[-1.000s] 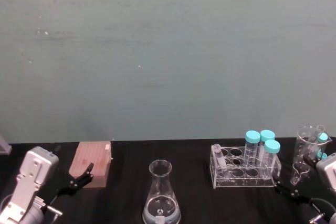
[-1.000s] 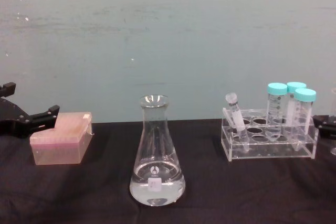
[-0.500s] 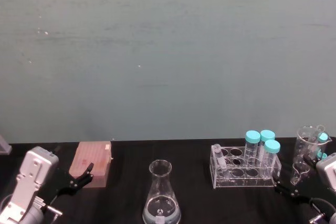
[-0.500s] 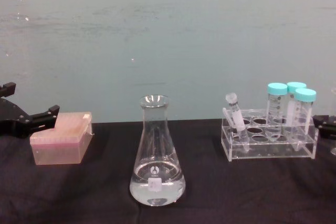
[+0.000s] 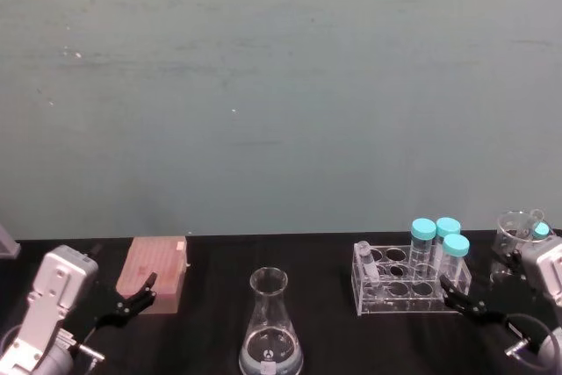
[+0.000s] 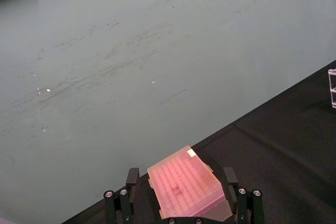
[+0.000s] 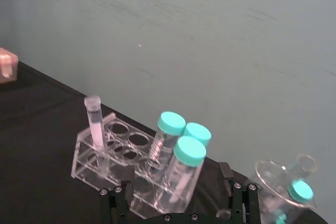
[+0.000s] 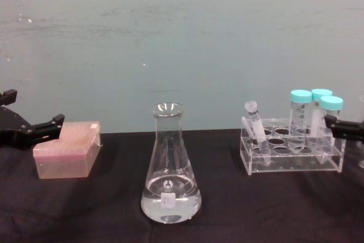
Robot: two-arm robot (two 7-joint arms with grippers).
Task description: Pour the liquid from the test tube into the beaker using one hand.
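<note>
The beaker (image 8: pixel 169 169) is a tall clear conical flask standing at the table's centre front, with clear liquid (image 8: pixel 170 204) pooled in its base. The test tube (image 8: pixel 255 130), slim and clear, leans in the left end of a clear rack (image 8: pixel 290 162). It shows upright in the right wrist view as the test tube (image 7: pixel 96 121). My right gripper (image 8: pixel 336 127) hovers open at the rack's right end, beside the teal-capped tubes (image 8: pixel 315 115), holding nothing. Its fingers (image 7: pixel 119 195) are spread wide. My left gripper (image 5: pixel 132 299) rests open at the far left.
A pink tip box (image 8: pixel 65 151) sits just ahead of the left gripper (image 6: pixel 181 177). A glass cup (image 5: pixel 518 236) with a teal-capped tube inside stands behind the right arm. Black cloth (image 8: pixel 102 214) covers the table; a teal wall rises behind.
My right gripper has moved left and up, from beyond the rack's right end to beside the teal-capped tubes. The left arm, flask and test tube have not moved.
</note>
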